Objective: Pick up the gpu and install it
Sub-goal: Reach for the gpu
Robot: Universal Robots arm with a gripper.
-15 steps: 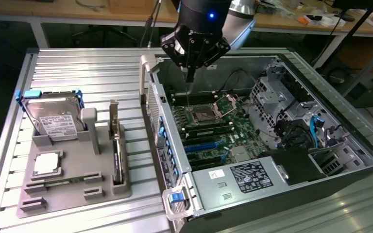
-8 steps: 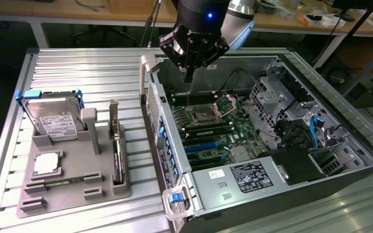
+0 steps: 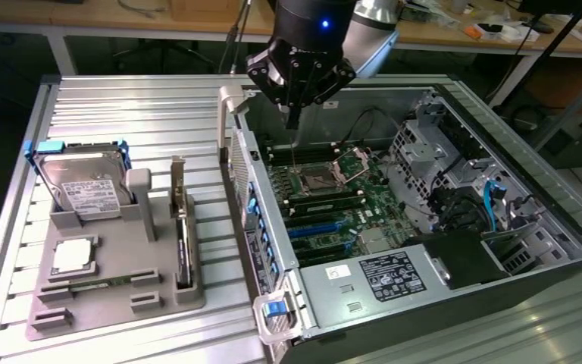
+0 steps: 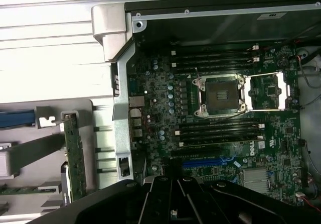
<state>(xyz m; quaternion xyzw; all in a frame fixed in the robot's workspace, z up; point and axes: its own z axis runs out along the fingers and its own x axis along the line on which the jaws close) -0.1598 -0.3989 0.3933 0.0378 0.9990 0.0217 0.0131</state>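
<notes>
**Item 1, pincer** (image 3: pixel 293 121) (image 4: pixel 173 191): fingers drawn together, nothing seen between them. It hangs over the open computer case (image 3: pixel 533 235).

**Item 2, motherboard** (image 3: pixel 321 208) (image 4: pixel 215 133): lies flat inside the case, below the pincer. The empty processor socket (image 3: pixel 323 180) (image 4: pixel 220 96), its metal frame open, sits just beneath and slightly ahead of the fingertips.

**Item 3, gpu** (image 3: pixel 179 220) (image 4: pixel 75 153): well apart from the pincer, outside the case, toward the exterior view's left. It stands on edge in a slot of the grey holder tray (image 3: pixel 119 307), its green board showing in the wrist view. Not gripped and not touched.

**Item 4, hard drive** (image 3: pixel 84 186): silver with a white label, propped upright in the same tray, farther from the pincer than the gpu.

**Item 5, CPU chip** (image 3: pixel 73 256): small, square and silver, flat in the tray, also beyond the gpu.

**Item 6, desk** (image 3: pixel 139 114): slatted metal, bearing both tray and case.
</notes>
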